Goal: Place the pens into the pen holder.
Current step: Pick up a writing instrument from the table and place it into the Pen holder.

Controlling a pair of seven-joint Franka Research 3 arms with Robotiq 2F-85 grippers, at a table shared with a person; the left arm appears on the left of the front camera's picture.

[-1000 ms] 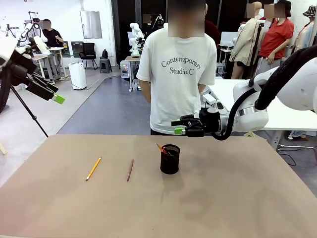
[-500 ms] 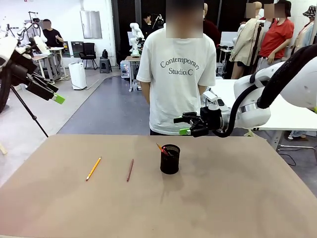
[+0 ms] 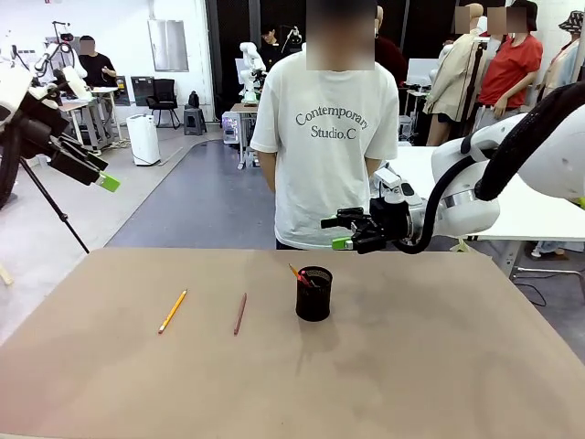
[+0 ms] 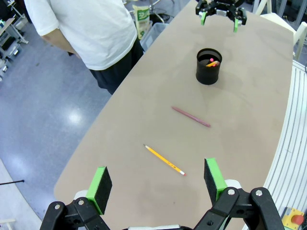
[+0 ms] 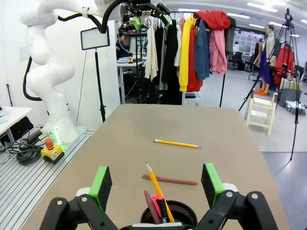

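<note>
Orange-yellow pencil (image 3: 172, 311) and dark reddish-brown pen (image 3: 239, 314) lie flat on the worktop (image 3: 430, 366), near each other but not touching, both off to the robot's left of the pen holder (image 3: 313, 294). That black mesh cup stands upright near the middle of the worktop, and other pens (image 3: 297, 273) lean inside it. The right wrist view picks out a yellow pencil, a pink one and a dark one poking over the rim.

Right tool (image 3: 336, 232) hangs in the air above and just to the right of the holder, pointing sideways towards the robot's left. Its jaws are spread wide, with nothing between the green pads.

Left tool (image 3: 102, 174) sits high up off the left edge of the worktop, well apart from everything, its jaws also wide and empty. Its wrist camera looks down on both loose sticks, with the brown one lying between the pencil and the holder.

A person in a white T-shirt (image 3: 324, 137) stands at the far side.
</note>
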